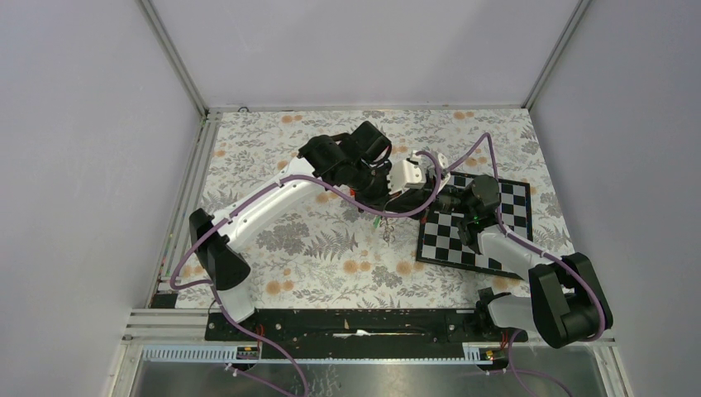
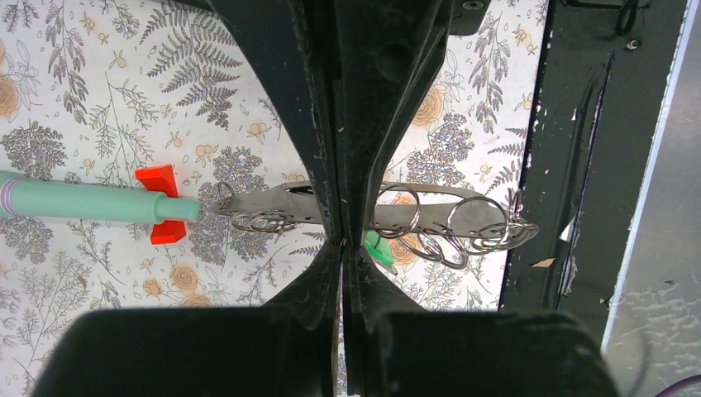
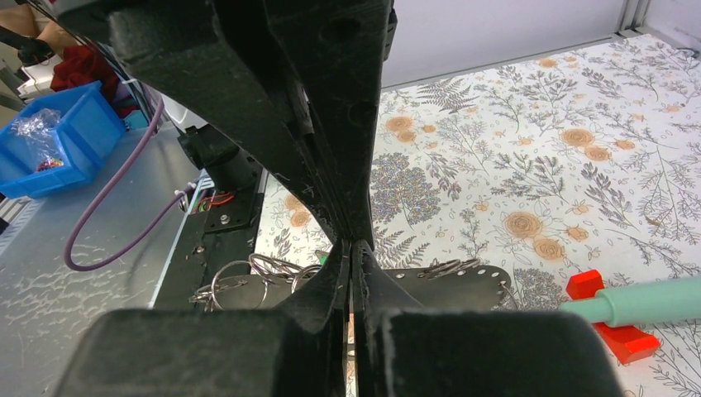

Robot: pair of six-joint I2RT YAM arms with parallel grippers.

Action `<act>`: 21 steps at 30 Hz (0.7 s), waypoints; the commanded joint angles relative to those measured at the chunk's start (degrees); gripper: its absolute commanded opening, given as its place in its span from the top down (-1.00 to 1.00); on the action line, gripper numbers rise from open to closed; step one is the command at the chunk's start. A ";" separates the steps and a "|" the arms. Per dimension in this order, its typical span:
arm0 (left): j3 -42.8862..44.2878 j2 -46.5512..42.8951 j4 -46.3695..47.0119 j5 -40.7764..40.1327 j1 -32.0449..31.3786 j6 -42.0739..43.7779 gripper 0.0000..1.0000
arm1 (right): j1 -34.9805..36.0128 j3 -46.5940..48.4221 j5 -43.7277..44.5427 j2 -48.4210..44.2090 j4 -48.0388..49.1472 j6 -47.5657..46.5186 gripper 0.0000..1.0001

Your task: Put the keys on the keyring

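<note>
**Two pincers meet tip to tip at the keyring**

Both arms reach to the middle of the floral cloth (image 1: pixel 314 248), just left of the checkerboard (image 1: pixel 475 231), and their fingertips face each other. The right gripper (image 3: pixel 354 252) is pressed together on the keyring (image 2: pixel 273 205). The flat grey-brown strap runs level and vanishes between its fingers, showing again on either side. Several wire rings (image 2: pixel 479 219) hang along the strap, most of them bunched at one end. The left gripper (image 2: pixel 342 248) is also pressed together, with only a thin seam between its fingers. Its tips sit at the strap's lower edge, and I cannot tell what, if anything, they pinch. The green-headed key (image 2: pixel 380 248) shows just beside those tips, under the strap. A teal stick (image 2: pixel 83 201) on a red base (image 2: pixel 157 179) lies on the cloth, its narrow end pointing at one end of the strap.
</note>
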 commanded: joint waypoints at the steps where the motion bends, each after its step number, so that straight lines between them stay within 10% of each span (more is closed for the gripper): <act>1: 0.89 -1.39 3.38 2.72 -0.54 -0.88 1.00 | 0.53 1.85 0.42 -0.42 0.18 -0.65 1.00; 12: -8.37 -9.32 10.15 10.91 5.23 3.21 0.14 | -1.14 4.55 -0.89 -3.21 10.10 8.25 1.00; 21: -15.40 -12.21 15.93 23.92 10.60 0.46 0.02 | -1.66 4.60 -1.05 -3.02 15.13 12.47 1.00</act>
